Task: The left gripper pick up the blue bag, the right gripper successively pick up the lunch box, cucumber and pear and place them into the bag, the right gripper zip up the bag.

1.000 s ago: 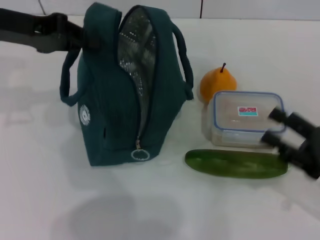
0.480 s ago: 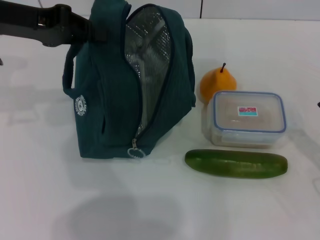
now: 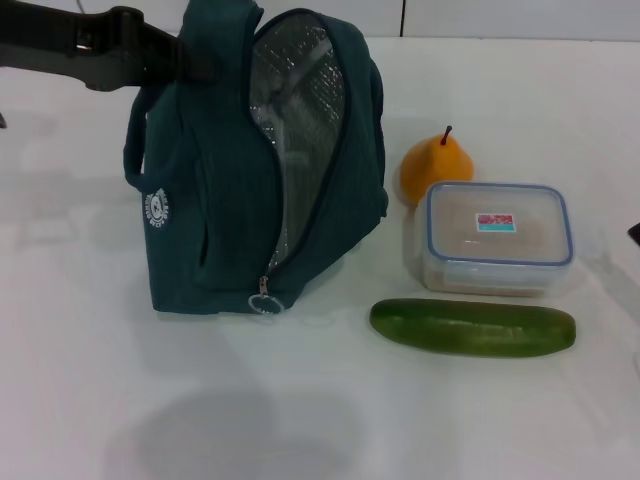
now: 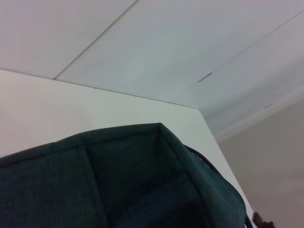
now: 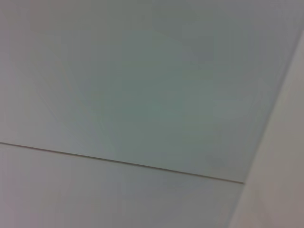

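Observation:
The blue bag (image 3: 215, 200) stands on the white table (image 3: 300, 420), unzipped, its silver foil lining (image 3: 300, 110) showing. My left gripper (image 3: 188, 60) reaches in from the upper left and is shut on the bag's top edge. The bag's teal fabric (image 4: 118, 180) fills the lower part of the left wrist view. To the right of the bag lie the lunch box (image 3: 497, 238), the cucumber (image 3: 472, 327) in front of it and the pear (image 3: 436, 168) behind it. Only a dark sliver of my right gripper (image 3: 636, 232) shows at the right edge, apart from the lunch box.
The bag's zipper ring (image 3: 262, 303) hangs low at its front. One loop handle (image 3: 135, 150) droops on the bag's left side. The table's back edge meets a pale wall (image 3: 500, 18). The right wrist view shows only pale panels (image 5: 142, 95).
My right gripper has drawn back from beside the lunch box to the right edge of the view. The bag has shifted left and its mouth has opened wider.

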Tool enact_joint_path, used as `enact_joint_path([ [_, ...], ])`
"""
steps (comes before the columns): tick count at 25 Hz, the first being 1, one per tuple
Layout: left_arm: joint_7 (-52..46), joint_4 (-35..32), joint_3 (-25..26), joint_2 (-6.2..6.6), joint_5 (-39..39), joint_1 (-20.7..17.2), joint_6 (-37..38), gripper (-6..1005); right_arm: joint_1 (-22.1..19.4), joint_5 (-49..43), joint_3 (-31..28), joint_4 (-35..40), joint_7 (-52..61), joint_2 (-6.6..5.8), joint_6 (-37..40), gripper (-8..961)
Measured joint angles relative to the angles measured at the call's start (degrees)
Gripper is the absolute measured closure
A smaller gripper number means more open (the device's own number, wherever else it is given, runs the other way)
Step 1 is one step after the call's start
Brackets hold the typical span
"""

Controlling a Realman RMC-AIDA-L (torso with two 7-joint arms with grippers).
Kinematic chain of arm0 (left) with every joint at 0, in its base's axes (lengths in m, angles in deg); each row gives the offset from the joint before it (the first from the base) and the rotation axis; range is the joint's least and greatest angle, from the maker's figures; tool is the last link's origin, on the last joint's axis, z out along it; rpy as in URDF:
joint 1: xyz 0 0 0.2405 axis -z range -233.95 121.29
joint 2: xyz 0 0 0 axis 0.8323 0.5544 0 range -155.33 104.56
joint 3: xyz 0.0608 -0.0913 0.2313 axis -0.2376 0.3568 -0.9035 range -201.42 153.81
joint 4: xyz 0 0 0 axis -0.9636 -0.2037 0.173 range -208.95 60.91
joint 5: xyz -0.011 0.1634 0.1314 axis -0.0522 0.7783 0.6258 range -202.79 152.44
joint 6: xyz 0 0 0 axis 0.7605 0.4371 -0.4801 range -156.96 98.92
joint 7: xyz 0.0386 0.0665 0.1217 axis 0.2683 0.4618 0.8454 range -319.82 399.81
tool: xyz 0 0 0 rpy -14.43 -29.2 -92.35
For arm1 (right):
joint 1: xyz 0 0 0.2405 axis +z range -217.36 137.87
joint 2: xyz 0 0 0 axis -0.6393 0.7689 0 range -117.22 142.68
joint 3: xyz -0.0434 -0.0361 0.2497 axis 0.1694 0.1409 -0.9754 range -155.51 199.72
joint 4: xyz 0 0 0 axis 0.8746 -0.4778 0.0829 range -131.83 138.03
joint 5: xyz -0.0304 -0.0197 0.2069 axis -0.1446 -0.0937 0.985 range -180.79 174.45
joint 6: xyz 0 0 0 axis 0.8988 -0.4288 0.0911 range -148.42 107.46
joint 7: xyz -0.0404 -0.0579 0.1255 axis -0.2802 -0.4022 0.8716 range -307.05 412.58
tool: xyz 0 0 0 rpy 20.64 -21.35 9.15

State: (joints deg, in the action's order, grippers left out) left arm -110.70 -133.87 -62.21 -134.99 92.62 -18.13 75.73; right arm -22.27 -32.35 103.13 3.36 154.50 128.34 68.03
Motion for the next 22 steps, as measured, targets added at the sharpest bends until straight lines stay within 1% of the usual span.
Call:
enact_joint_path([
  [8,0.18,0.0,-0.01,-0.04,0.0,0.24,-0.02,954,1.5,-2.06,0.42,0.72,0.94,0.29,-7.12,185],
  [15,0.21,0.0,0.0,-0.17,0.04,0.73,-0.08,954,2.33,-3.18,4.08,4.41,3.75,0.59,-12.37,188],
  [22,0.22,0.0,-0.7,-0.34,0.07,0.83,-0.15,954,2.48,-2.88,6.81,7.83,5.32,0.57,-14.08,190],
])
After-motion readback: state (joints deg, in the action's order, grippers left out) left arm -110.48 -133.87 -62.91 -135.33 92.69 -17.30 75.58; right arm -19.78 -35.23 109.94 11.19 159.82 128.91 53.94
